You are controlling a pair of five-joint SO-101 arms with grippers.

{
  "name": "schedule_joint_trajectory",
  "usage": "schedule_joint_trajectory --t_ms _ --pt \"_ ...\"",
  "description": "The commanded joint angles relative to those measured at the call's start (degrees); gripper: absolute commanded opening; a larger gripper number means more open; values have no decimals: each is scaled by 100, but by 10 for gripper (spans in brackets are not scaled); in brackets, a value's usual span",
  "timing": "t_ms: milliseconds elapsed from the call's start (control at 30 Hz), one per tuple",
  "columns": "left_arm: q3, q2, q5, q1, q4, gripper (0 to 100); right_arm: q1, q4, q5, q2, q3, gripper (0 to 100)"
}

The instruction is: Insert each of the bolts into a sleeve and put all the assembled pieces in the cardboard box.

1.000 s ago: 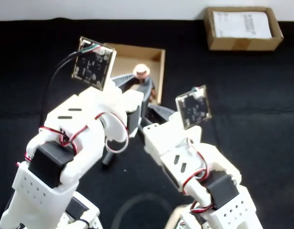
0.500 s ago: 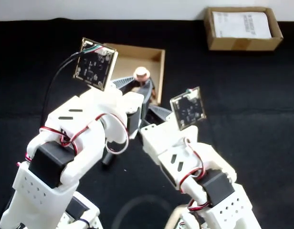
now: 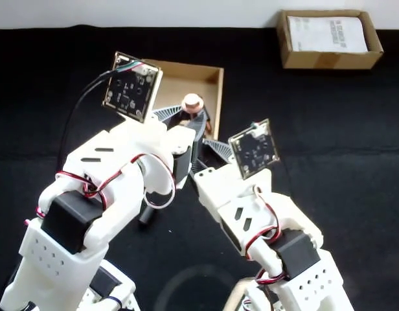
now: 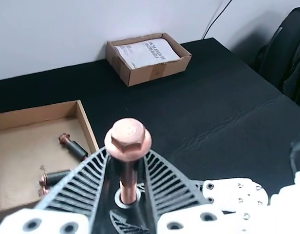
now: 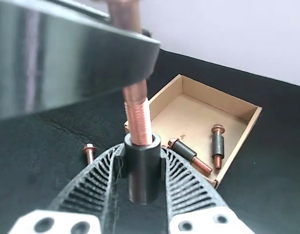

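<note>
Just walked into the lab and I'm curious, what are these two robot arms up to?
The jaws of the left arm grip a copper bolt upright, and those of the right arm grip a black sleeve beneath it. The bolt's threaded end is just inside the sleeve. Finished pieces already lie in the cardboard box, and one loose bolt lies on the table.

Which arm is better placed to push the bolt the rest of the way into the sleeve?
Left. The left gripper holds the bolt by its shank, threaded end entering the sleeve; the right gripper only clamps that sleeve from beneath.
</note>
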Motion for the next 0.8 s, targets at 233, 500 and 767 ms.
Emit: schedule_joint_trajectory --t_ms 233,500,767 --pt "400 -48 -44 40 -26 9 92 -163 79 -154 -356 8" --pt "1508 -48 -44 40 -527 9 92 -127 88 -154 -558 8" --pt "1341 -92 -396 31 -88 78 101 -127 88 -145 -549 8"
